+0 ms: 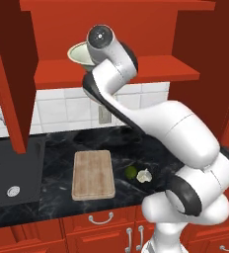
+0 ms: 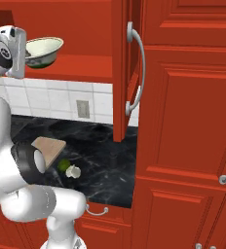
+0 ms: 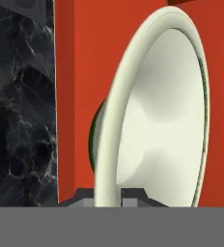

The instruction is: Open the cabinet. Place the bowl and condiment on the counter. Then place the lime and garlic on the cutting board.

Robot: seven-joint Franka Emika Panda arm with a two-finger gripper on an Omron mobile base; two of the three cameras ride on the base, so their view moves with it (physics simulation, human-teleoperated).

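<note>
One bowl (image 2: 44, 50), one lime (image 1: 131, 172), one garlic (image 1: 144, 176), one cutting board (image 1: 93, 174) — each counted once. The bowl is held tilted at the front edge of the cabinet (image 1: 111, 71) shelf, above the board, holding nothing. The gripper (image 3: 108, 198) is pinching the bowl's rim, fingers pressed together on it. The lime and garlic are lying touching on the counter (image 1: 57, 192), just beside the board's right edge — the board itself is carrying nothing. Both cabinet doors are standing open.
</note>
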